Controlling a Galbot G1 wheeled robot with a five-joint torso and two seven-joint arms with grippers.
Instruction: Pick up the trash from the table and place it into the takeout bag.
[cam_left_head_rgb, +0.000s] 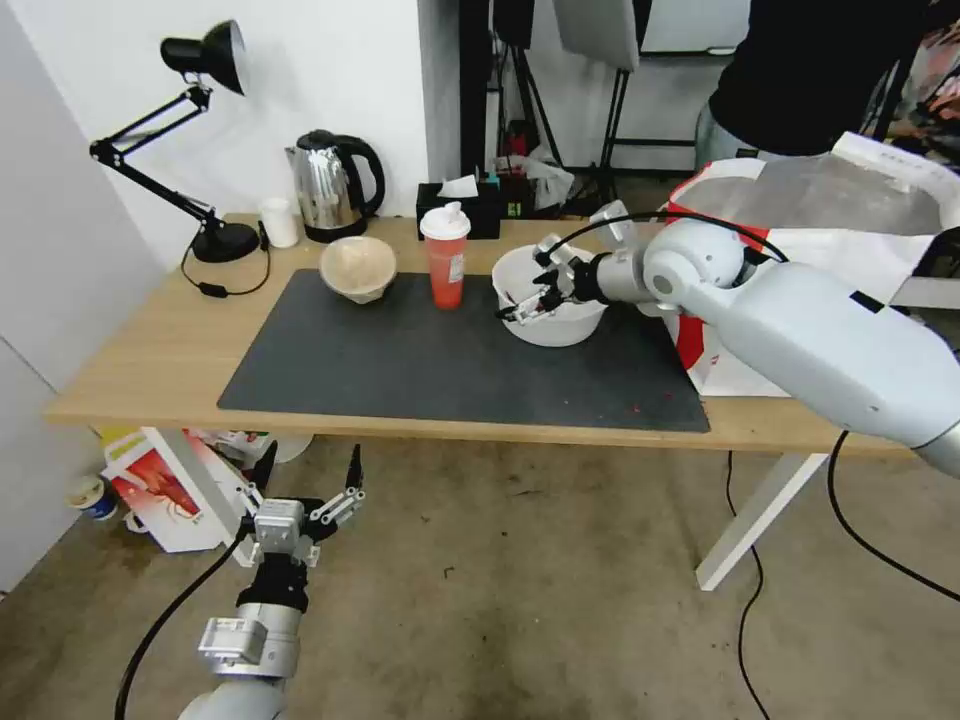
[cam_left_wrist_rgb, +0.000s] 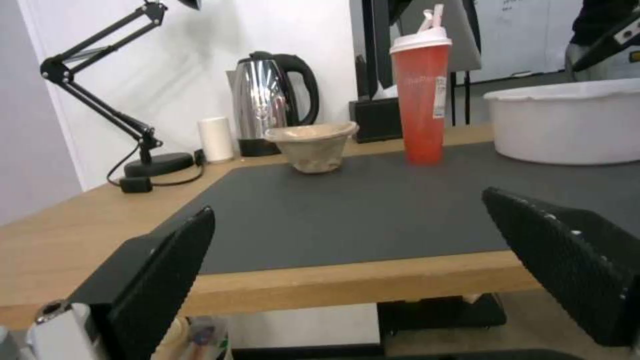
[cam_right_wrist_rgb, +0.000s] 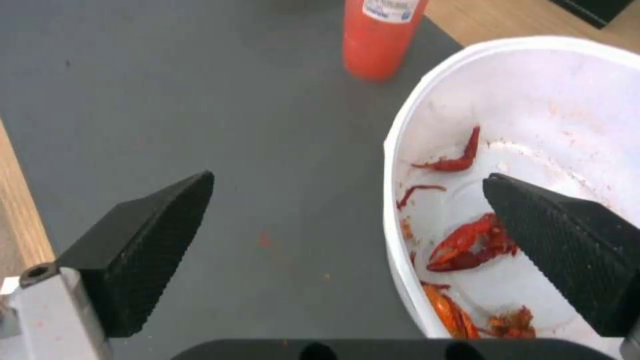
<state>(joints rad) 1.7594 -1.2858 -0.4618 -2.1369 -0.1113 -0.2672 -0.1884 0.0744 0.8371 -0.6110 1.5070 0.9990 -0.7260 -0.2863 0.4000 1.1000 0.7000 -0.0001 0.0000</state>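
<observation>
The right pincer (cam_left_head_rgb: 528, 302) is wide open and holds nothing. One finger sits inside the white bowl (cam_left_head_rgb: 552, 296), one outside, over its rim. This looks like the grab step. Next it likely needs to squeeze the rim and lift. The bowl stands on the bench (cam_left_head_rgb: 150, 360), near the takeout bag (cam_left_head_rgb: 860, 230). The left pincer (cam_left_head_rgb: 340, 480) waits open, just in front of the bench.

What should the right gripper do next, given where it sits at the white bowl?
Probably close on the rim. The right gripper is open and straddles the near wall of the white bowl, one finger inside above the red scraps, the other outside over the mat. The left gripper is held open in front of the table.
</observation>
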